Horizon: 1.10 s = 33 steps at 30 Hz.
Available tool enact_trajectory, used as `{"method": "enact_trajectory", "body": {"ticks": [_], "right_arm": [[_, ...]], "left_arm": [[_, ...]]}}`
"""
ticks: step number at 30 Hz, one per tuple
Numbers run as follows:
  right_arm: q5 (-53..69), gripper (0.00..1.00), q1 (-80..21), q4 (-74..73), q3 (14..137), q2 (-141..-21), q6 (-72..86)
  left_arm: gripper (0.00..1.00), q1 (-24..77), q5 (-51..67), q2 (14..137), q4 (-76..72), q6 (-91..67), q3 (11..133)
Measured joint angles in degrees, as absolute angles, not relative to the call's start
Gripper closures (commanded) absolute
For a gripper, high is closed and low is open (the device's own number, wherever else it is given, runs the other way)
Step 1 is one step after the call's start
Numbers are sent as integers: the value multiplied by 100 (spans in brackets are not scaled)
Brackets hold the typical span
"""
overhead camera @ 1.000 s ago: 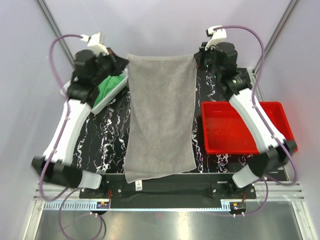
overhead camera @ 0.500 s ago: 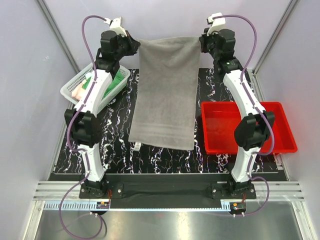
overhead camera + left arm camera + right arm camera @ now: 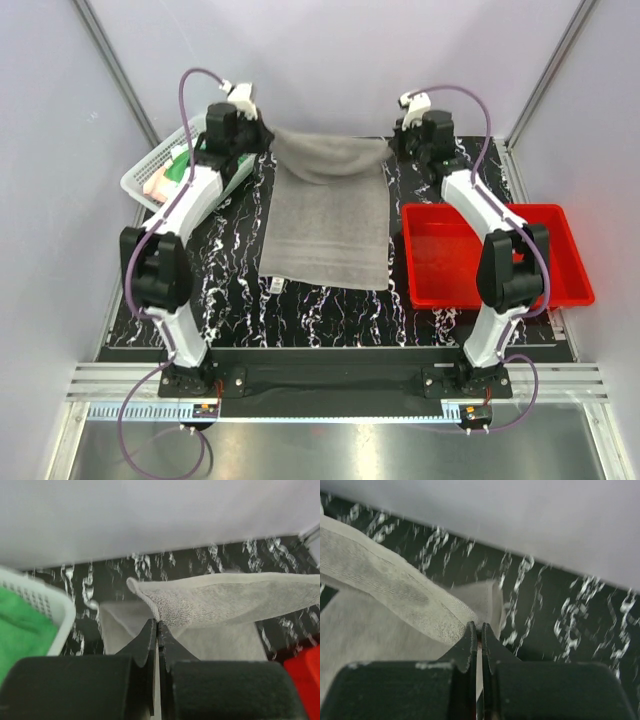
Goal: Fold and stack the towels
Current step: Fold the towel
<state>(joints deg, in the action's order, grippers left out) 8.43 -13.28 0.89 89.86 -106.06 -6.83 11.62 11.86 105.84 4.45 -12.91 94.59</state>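
jaws of my left gripper point(image 3: 157, 625) and right gripper point(image 3: 476, 626) clamp the grey towel's point(image 3: 330, 220) far corners. its long axis runs toward me, near end flat on the table point(image 3: 220, 290). white basket point(image 3: 140, 178) lies left, red tray point(image 3: 480, 208) just beside its right edge, with bare table nearer me.

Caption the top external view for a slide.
Left claw and right claw each pinch a far corner of the grey towel draped onto the table.

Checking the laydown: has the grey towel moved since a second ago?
Yes. The grey towel has pulled back toward the far wall: its near edge lay past the near rim of the red tray, and now stops short of it.
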Motion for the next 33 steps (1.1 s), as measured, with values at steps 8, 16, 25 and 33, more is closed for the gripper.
{"method": "enact_trajectory", "body": {"ticks": [8, 16, 25, 33], "right_arm": [[1184, 100, -1328, -366, 7452, -9470, -252], [1315, 100, -1507, -1155, 6978, -8670, 58], [1251, 98, -2067, -1682, 5605, -7905, 718], [1066, 75, -2248, -2152, 5085, -7496, 1212]], "left_arm": [[100, 1133, 1326, 9091, 408, -1317, 7356], [100, 1133, 1474, 8246, 447, -1481, 6372], [97, 1135, 1511, 7741, 701, -1656, 5395], [74, 1256, 1033, 7126, 1122, -2379, 4292]]}}
